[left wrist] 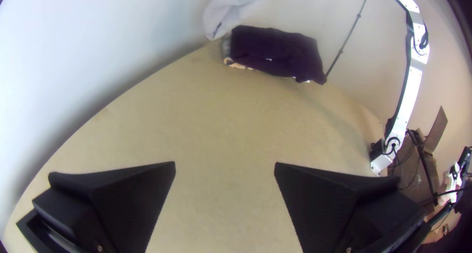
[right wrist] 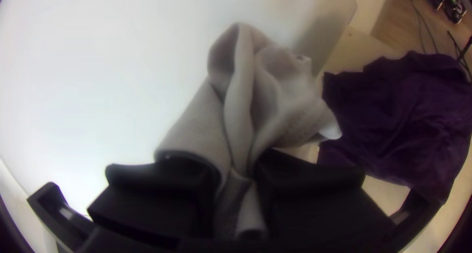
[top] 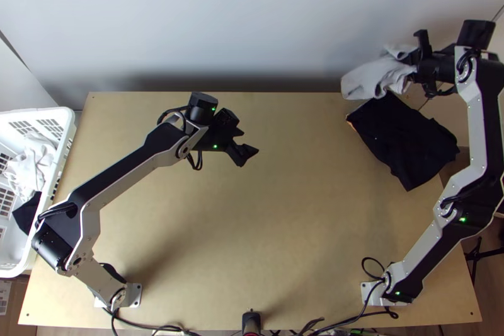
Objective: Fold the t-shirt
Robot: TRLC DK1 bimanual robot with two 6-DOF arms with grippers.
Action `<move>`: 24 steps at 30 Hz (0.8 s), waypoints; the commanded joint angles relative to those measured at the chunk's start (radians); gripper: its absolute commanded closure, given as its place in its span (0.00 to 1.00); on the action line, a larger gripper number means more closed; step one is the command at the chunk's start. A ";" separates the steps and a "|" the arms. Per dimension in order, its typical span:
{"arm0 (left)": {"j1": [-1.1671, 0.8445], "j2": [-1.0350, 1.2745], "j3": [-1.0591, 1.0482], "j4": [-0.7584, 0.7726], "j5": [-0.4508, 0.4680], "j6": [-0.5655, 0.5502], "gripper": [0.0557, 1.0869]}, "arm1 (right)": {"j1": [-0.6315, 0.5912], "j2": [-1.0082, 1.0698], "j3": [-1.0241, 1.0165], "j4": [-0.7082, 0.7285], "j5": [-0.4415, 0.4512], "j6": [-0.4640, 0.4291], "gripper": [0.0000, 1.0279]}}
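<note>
Wooden table point(top: 271, 241) nearby, the right gripper point(right wrist: 237, 172) pinches the light shirt point(right wrist: 275, 96) up, maybe to stack it. Left gripper point(left wrist: 225, 163) (empty) gapes wide.

In the left wrist view, your left gripper point(top: 249, 141) is spreading its fingers wide above the wooden table point(left wrist: 221, 125). Near the table's edge, a dark cloth point(left wrist: 275, 51) is lying flat; a pale grey cloth point(left wrist: 236, 5) is hanging beside it. Your right arm point(left wrist: 413, 81) is standing beyond.
</note>
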 commanded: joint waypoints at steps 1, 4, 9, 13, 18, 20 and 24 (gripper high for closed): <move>0.008 -0.013 -0.020 0.001 -0.004 0.000 0.05 | 0.008 -0.019 0.066 -0.035 0.000 0.004 0.97; 0.016 -0.018 -0.024 0.003 -0.004 0.003 0.05 | -0.015 -0.026 0.047 -0.093 0.000 -0.007 0.97; 0.016 -0.015 -0.021 0.011 -0.004 0.003 0.05 | -0.035 -0.085 -0.042 -0.124 0.000 -0.052 0.97; 0.011 -0.009 -0.015 0.014 -0.004 0.003 0.05 | -0.043 -0.119 -0.077 -0.175 0.000 -0.091 0.97; 0.005 -0.003 -0.015 0.023 -0.004 -0.003 0.05 | -0.069 -0.153 -0.177 -0.175 0.000 -0.140 0.97; 0.002 -0.003 -0.015 0.024 -0.004 -0.005 0.05 | -0.082 -0.159 -0.215 -0.171 0.002 -0.154 0.97; 0.005 -0.006 -0.016 0.023 -0.006 -0.003 0.05 | -0.118 -0.179 -0.287 -0.155 0.008 -0.159 0.97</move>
